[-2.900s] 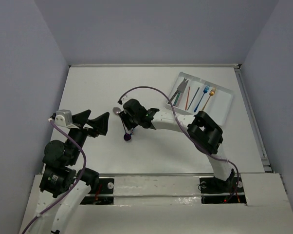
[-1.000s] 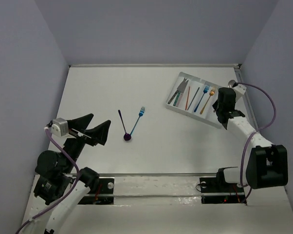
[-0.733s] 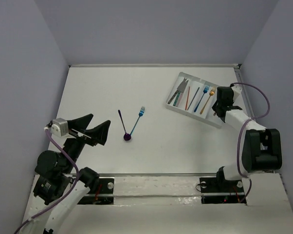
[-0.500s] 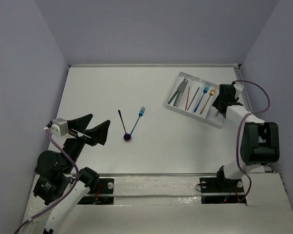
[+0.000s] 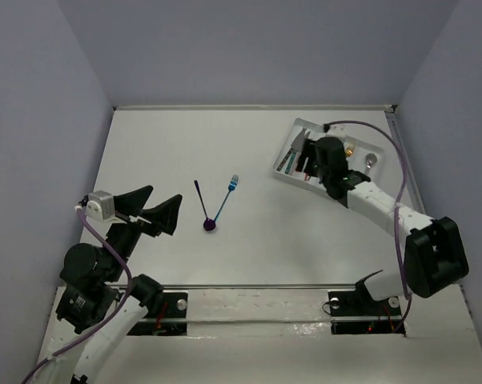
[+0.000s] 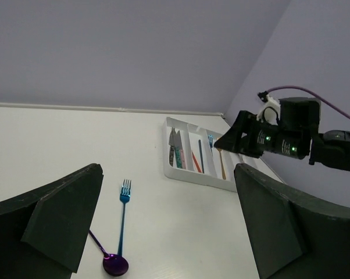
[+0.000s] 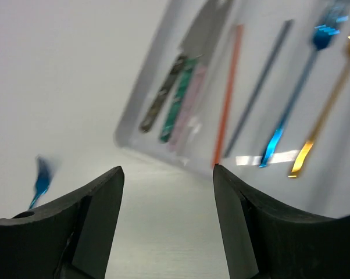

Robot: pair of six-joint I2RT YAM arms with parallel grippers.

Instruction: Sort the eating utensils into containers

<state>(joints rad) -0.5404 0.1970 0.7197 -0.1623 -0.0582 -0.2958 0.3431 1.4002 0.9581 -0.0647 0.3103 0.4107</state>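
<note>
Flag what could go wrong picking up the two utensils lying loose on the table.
1. The thin metallic blue fork and the purple spoon form a V, the fork's handle end at the spoon's bowl; closing on one there may drag the other.
2. The open right gripper hangs over the shallow translucent-white plastic tray, and its wrist view is blurred; a low sweep toward those two could clip the tray's rim.

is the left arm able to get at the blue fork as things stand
Probably yes. The left gripper, jaws open, faces the blue fork with nothing standing between; only the flat purple spoon lies on its near side.
</note>
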